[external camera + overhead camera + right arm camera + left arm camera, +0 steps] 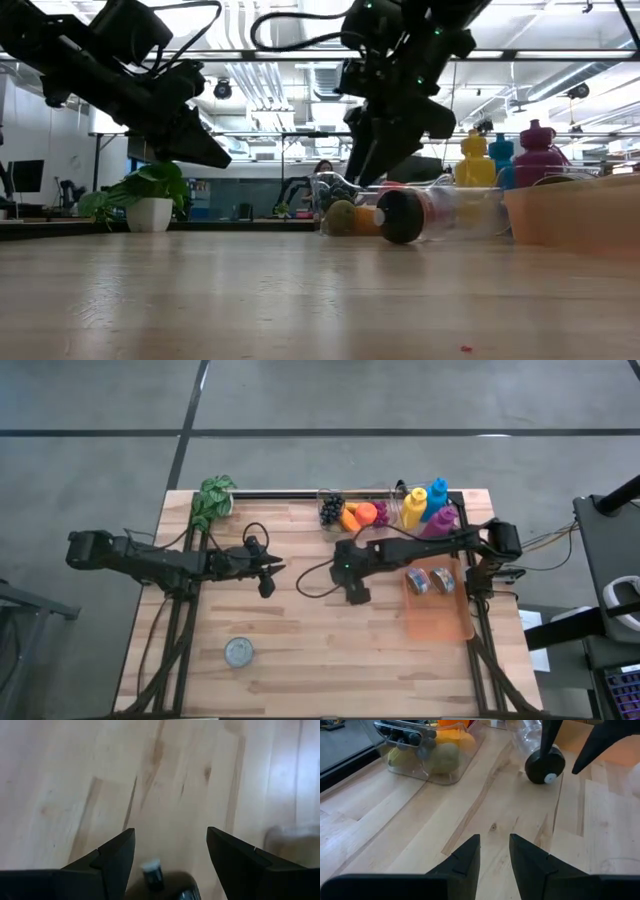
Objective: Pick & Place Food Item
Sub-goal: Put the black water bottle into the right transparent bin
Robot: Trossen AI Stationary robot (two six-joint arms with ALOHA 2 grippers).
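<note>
High view: two cans (pixel 430 581) on one orange tray (pixel 437 616); both tools, left (pixel 268 578) and right (pixel 356 593), released.

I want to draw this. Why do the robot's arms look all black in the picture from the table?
In the low view, bright ceiling lights behind turn the left gripper and right gripper into dark silhouettes; the table close up is blurry.
</note>
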